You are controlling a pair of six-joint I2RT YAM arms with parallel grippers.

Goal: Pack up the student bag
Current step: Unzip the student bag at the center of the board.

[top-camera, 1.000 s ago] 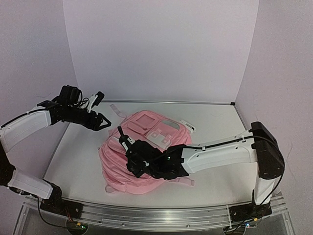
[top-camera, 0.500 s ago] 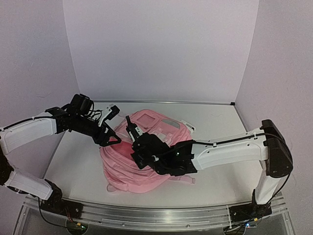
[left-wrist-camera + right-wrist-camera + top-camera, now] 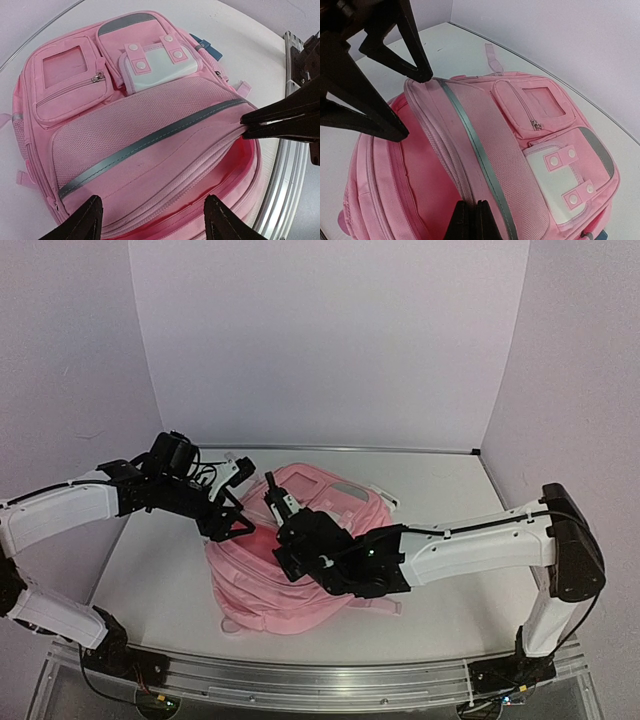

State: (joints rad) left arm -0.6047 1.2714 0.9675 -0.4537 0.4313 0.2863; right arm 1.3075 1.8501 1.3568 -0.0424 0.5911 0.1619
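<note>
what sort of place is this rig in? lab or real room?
Likely a lab robot cell: plain white walls box in a white table holding the student bag, with an aluminium mounting rail along its near edge.

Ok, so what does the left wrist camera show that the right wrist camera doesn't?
Only left wrist: the metal rail and the right gripper seen side-on, shut on the front panel edge of the student bag. Only right wrist: the left gripper seen whole, open, one fingertip at the panel's far corner. Both: the bag's open main compartment, grey stripe, white snap pocket and windowed zip pocket.
</note>
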